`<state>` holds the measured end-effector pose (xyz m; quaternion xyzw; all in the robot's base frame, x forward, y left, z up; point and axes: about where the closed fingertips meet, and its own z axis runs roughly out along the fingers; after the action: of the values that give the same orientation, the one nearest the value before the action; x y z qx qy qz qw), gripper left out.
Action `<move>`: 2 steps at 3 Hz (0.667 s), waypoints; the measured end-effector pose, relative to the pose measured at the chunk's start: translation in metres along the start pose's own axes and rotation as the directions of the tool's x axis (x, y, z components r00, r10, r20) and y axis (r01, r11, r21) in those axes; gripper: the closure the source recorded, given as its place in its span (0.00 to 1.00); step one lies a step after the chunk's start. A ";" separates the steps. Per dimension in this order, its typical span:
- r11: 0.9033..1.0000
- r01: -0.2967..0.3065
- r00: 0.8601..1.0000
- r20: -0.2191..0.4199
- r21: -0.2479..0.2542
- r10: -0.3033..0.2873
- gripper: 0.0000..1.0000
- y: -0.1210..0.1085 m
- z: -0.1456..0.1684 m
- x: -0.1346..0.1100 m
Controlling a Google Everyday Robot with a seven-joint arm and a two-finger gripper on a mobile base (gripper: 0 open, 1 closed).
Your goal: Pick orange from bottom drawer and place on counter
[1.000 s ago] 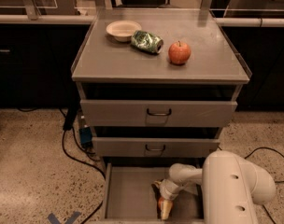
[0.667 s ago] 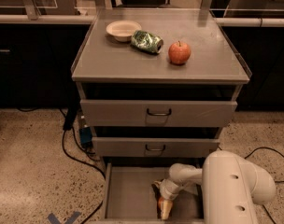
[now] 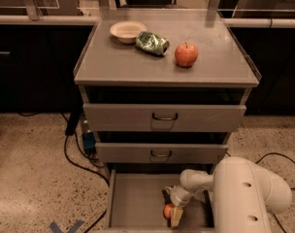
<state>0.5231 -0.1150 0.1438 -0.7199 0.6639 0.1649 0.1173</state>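
Note:
The bottom drawer (image 3: 133, 203) is pulled open at the foot of the cabinet. The orange (image 3: 168, 211) lies on its grey floor near the middle of its width. My gripper (image 3: 170, 212) reaches down into the drawer from the white arm (image 3: 244, 188) at the lower right, and its fingers sit at the orange, partly hiding it. The counter (image 3: 113, 62) is the grey cabinet top above the three drawers.
On the counter stand a red apple (image 3: 186, 55), a crushed green can (image 3: 151, 42) on its side and a white bowl (image 3: 127, 31). The two upper drawers (image 3: 164, 116) are slightly open. Black cables (image 3: 74, 154) run over the floor to the left of the cabinet.

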 end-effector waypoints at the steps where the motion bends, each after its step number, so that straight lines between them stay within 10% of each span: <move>1: 1.000 0.003 1.000 -0.003 -0.002 -0.003 0.00 -0.001 0.007 0.001; 2: 1.000 0.000 1.000 -0.002 -0.011 0.000 0.00 -0.001 0.010 0.001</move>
<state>0.5235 -0.1114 0.1338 -0.7209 0.6629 0.1677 0.1128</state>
